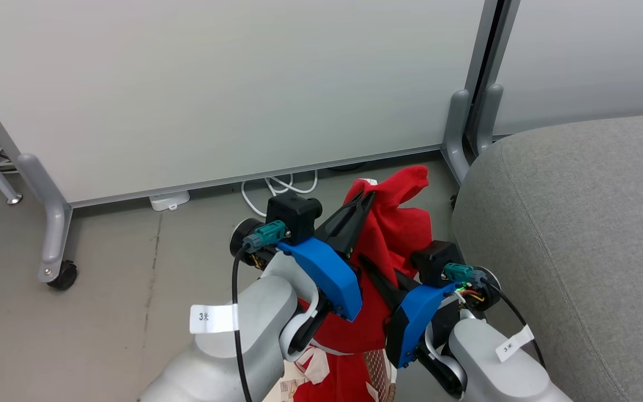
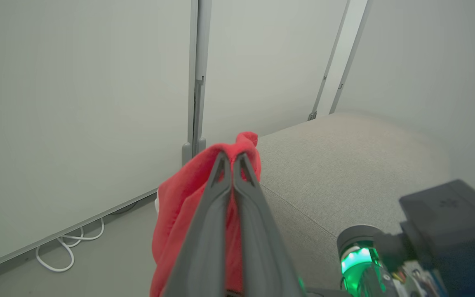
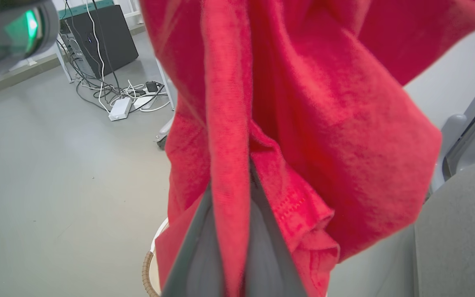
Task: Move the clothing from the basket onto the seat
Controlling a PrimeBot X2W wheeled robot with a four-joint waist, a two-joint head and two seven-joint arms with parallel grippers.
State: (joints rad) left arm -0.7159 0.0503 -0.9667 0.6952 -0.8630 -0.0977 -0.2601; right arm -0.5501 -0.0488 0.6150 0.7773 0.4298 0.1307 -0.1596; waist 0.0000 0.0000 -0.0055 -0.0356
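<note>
A bright red garment [image 1: 397,223] hangs between my two grippers, lifted above the basket. My left gripper [image 1: 367,196] is shut on its upper fold, fingers pressed together around the cloth [image 2: 198,185]. Lower down, my right gripper [image 1: 367,268] is shut on another fold, which drapes over its fingers [image 3: 229,177]. The cream basket's perforated wall [image 1: 380,363] peeks out at the bottom behind the cloth, and its brown rim [image 3: 146,272] shows under the hanging fabric. The light-grey seat [image 1: 578,234] lies just to the right of the garment.
White partition panels on grey wheeled legs [image 1: 53,240] stand behind. White cables [image 1: 277,187] lie on the grey floor under the panel. A dark box with tangled cables [image 3: 101,37] sits farther off. Open floor spreads to the left.
</note>
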